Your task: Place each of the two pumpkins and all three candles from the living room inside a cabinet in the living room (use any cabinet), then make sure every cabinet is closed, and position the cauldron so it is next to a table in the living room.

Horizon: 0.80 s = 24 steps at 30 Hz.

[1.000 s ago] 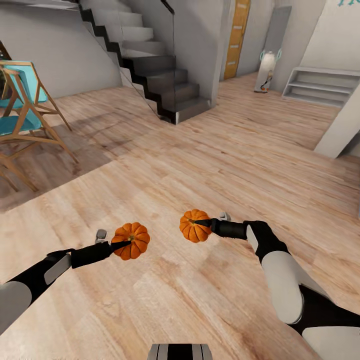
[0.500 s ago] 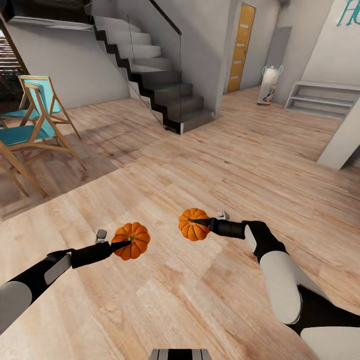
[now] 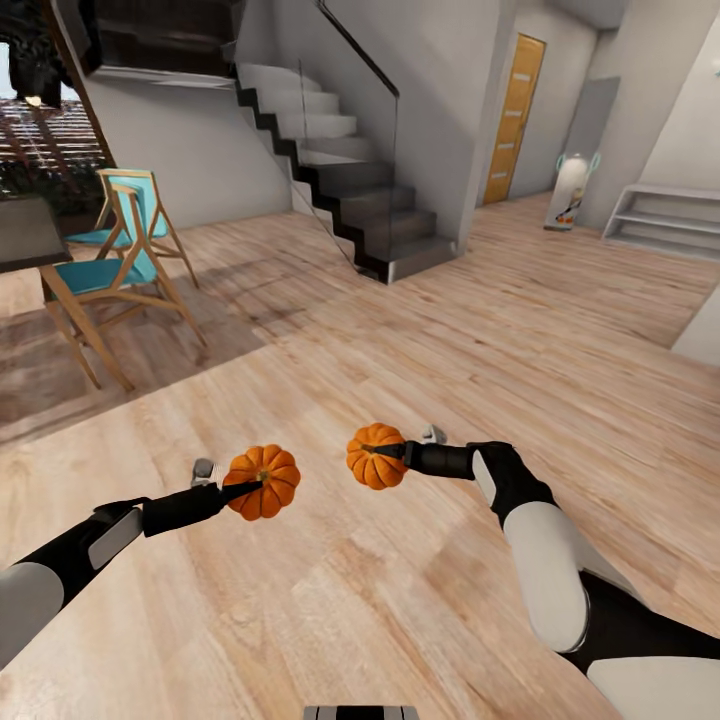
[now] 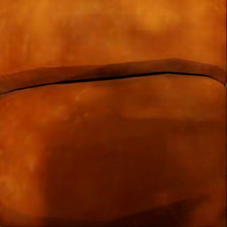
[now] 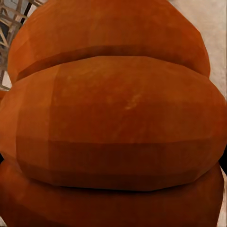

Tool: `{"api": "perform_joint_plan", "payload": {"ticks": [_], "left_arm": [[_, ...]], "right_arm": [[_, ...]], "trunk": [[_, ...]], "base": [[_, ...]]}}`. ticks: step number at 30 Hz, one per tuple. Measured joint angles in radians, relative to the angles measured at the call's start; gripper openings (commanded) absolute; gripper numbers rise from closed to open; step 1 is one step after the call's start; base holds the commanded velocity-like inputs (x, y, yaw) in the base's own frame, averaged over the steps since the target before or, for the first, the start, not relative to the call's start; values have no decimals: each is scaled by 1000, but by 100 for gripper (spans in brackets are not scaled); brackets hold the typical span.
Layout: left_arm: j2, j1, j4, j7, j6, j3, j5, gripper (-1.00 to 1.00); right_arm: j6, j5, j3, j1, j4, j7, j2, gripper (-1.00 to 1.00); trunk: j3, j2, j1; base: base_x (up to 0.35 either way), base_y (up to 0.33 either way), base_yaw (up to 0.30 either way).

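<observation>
The robot is in transit over a pale wood-plank floor [image 3: 420,300], carrying both task fruits. The left gripper [image 3: 238,489] is closed on a squat, ribbed bright-orange pumpkin [image 3: 262,481] held out low at near left; the right gripper [image 3: 392,452] is clamped on the second ribbed orange pumpkin [image 3: 374,456] just right of centre, the two well apart and both clear of the floor. In the left wrist view orange skin [image 4: 113,142] crossed by one dark rib groove sits hard against the lens; the right wrist view shows broad orange ribs [image 5: 113,123] likewise close.

Far ahead stands a dark staircase with a glass rail [image 3: 350,190], at far left a pair of teal-seated wooden chairs [image 3: 120,250] beside a dark worktop edge [image 3: 25,235], and at far right an orange door [image 3: 515,115].

The dark brown cabinet cannot be picked out here, so the job now is probably to find it. Doing that well likely means keeping both grips firm, arms steady and apart so the pumpkins do not knock, and steering wide of the chairs and stair foot.
</observation>
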Motion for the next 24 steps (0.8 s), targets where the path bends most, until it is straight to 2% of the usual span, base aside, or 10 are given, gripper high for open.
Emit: {"api": "perform_joint_plan", "payload": {"ticks": [24], "left_arm": [[-1, 0, 0, 2, 0, -1, 0, -100]], "right_arm": [[-14, 0, 0, 0, 12, -1, 2, -100]], "trunk": [[62, 6, -11]], "base": [[0, 0, 183]]}}
